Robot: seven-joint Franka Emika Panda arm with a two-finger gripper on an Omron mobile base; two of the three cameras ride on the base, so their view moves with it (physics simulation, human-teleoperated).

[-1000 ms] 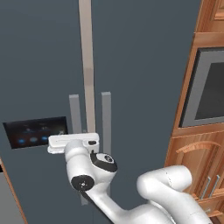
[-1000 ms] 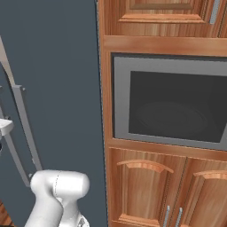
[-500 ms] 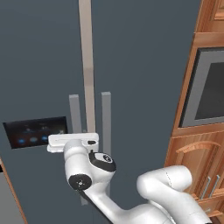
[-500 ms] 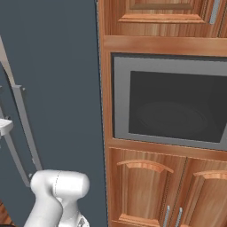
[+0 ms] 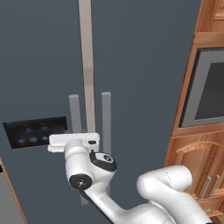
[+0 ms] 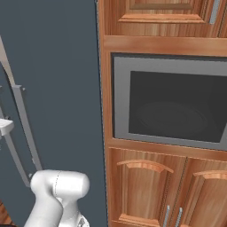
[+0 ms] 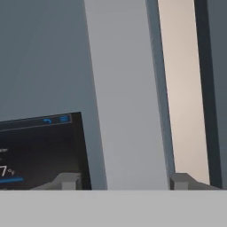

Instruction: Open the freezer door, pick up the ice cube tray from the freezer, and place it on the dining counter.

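- The freezer door [image 5: 39, 65] is closed; its black dispenser panel [image 5: 36, 131] shows blue lights, the writing too blurred to read.
- Two grey bar handles [image 5: 75, 113] stand beside the middle gap.
- The fingers [image 7: 66, 181] stand apart around the left handle, perhaps not yet touching.
- One microwave [image 6: 173, 104] sits in wooden cabinets [image 6: 150, 186].

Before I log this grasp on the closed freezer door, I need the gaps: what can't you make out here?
- Long grey bar handle: hand view, both ends cut by the edges.
- Two-finger gripper: hand view, whether the pads touch the handle is unclear.
- Black dispenser panel: left base view, icons too small.
- Freezer interior: behind the dark slate-grey freezer door.
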